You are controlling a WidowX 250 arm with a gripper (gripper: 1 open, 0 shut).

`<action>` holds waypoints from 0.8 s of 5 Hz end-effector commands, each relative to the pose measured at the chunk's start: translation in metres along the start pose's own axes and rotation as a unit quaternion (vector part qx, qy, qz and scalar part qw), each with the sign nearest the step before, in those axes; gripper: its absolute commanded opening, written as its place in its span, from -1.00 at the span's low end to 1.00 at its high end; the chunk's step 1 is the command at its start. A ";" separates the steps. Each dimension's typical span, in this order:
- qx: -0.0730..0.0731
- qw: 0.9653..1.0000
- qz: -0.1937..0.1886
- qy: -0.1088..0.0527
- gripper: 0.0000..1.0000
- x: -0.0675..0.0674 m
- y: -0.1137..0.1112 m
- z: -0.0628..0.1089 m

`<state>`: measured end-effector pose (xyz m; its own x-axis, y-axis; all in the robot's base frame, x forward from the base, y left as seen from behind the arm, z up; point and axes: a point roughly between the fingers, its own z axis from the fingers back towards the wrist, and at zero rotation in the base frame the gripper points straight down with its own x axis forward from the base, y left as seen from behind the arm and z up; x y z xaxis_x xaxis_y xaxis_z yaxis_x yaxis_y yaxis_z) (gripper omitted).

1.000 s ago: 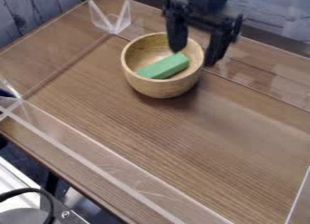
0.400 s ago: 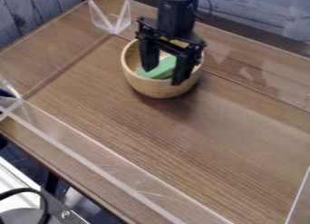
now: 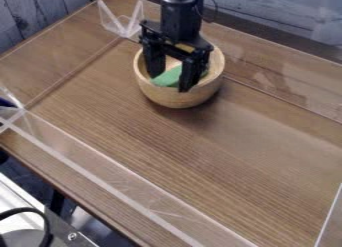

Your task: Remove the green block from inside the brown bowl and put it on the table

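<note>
The brown bowl (image 3: 174, 94) stands on the table (image 3: 174, 161) toward the back, slightly left of centre. Inside it lies the green block (image 3: 170, 78), only partly visible between the black fingers. My gripper (image 3: 175, 73) points straight down into the bowl, open, with one finger (image 3: 155, 61) left of the block and the other to its right. Whether the fingers touch the block is not clear. Nothing is held.
Low clear plastic walls (image 3: 80, 156) edge the tabletop on all sides. A clear folded piece (image 3: 123, 21) stands at the back left corner. Bare wood spreads in front of and to the right of the bowl.
The gripper has moved left from beside the bowl's right rim to over its middle and sunk into it, so the fingers now straddle the green block. The block and bowl have not moved.
</note>
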<state>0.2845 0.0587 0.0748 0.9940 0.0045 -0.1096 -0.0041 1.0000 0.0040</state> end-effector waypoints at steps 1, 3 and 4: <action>0.010 0.999 0.005 -0.031 1.00 0.016 0.007 0.008; 0.017 0.999 0.008 -0.033 1.00 0.026 0.011 0.000; 0.020 0.999 0.013 -0.031 1.00 0.030 0.014 -0.006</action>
<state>0.3034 0.0674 0.0490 0.9937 0.0194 -0.1105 -0.0161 0.9994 0.0309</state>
